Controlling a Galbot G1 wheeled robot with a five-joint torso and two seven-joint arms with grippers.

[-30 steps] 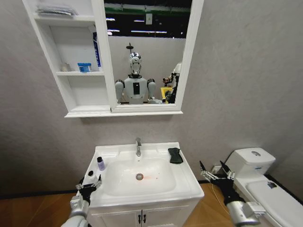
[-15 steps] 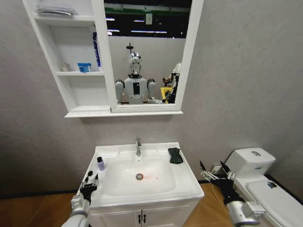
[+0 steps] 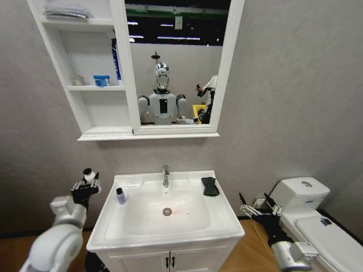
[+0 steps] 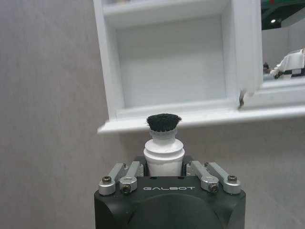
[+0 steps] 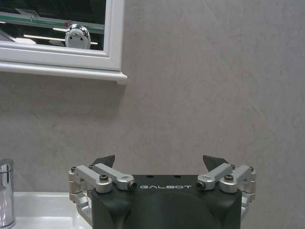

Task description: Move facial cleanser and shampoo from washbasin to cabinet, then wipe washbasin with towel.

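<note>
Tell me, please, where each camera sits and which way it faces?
Head: high, facing the wall, over washbasin and cabinet; both arms show.
Left wrist: behind the left tool, which grips a white bottle, facing the cabinet's bottom shelf.
Right wrist: behind the open right tool, facing the wall.
Head and left wrist share the cabinet.

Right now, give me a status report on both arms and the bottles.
Left gripper shut on white bottle, raised below cabinet. Right gripper open, idle beside washbasin. Small purple bottle on washbasin. Nothing in the way.
</note>
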